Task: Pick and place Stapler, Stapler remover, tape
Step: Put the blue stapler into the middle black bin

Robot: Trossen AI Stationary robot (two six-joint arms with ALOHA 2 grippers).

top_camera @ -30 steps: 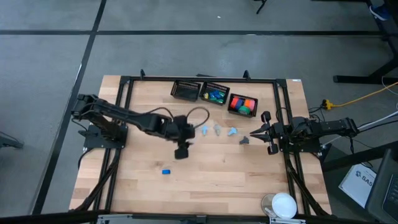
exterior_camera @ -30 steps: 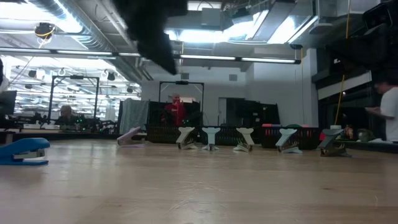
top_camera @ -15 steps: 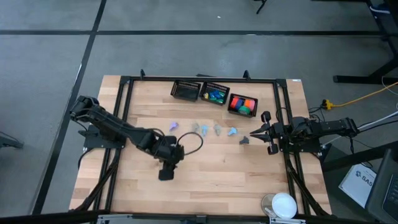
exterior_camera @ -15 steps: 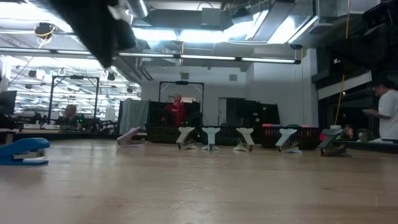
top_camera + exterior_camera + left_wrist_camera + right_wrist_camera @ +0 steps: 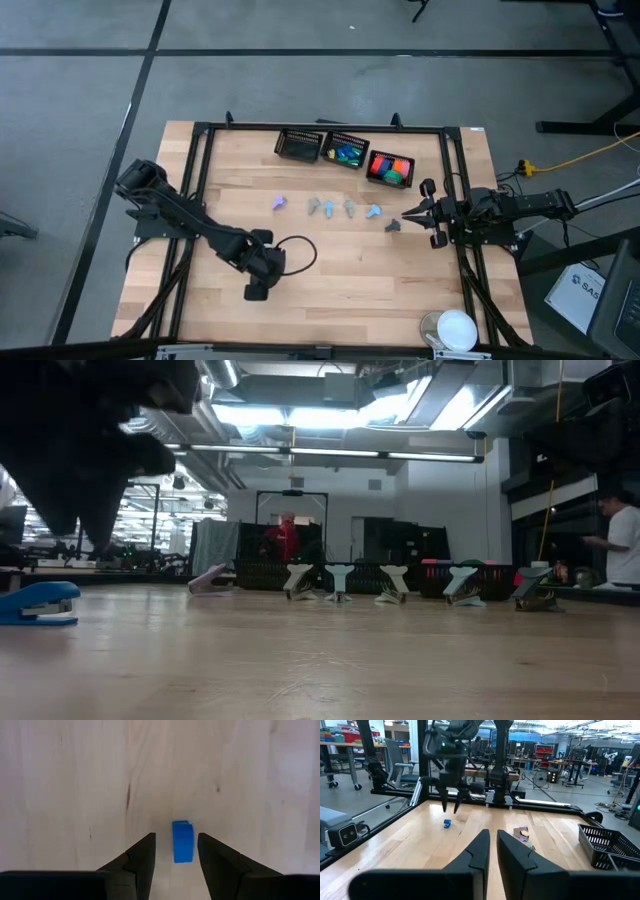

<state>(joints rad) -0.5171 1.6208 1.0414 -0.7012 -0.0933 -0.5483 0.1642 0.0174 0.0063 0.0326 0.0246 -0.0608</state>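
Left gripper (image 5: 176, 836): fingers part open, pointing down at the table (image 5: 340, 270), holding nothing. In the right wrist view the fingertips stand just above the wood, not touching it.

Blue stapler (image 5: 182, 841): lies on the table directly under the left gripper, in the gap between its two fingers and nearer one of them; no contact is visible. In the high view the gripper covers it.

Removers (image 5: 350, 208): a row of pastel claw-shaped pieces on the table, well apart from the left gripper, on the far side of it toward the baskets.

Baskets (image 5: 345, 152): three in a line beyond the removers, at the far edge. The middle one holds blue, green and yellow pieces; the one nearest the right arm holds red, orange and pink pieces.

Right gripper (image 5: 410, 213): waits at the right edge of the table, fingers almost together, empty. A grey remover (image 5: 392, 226) lies just beside its tips.
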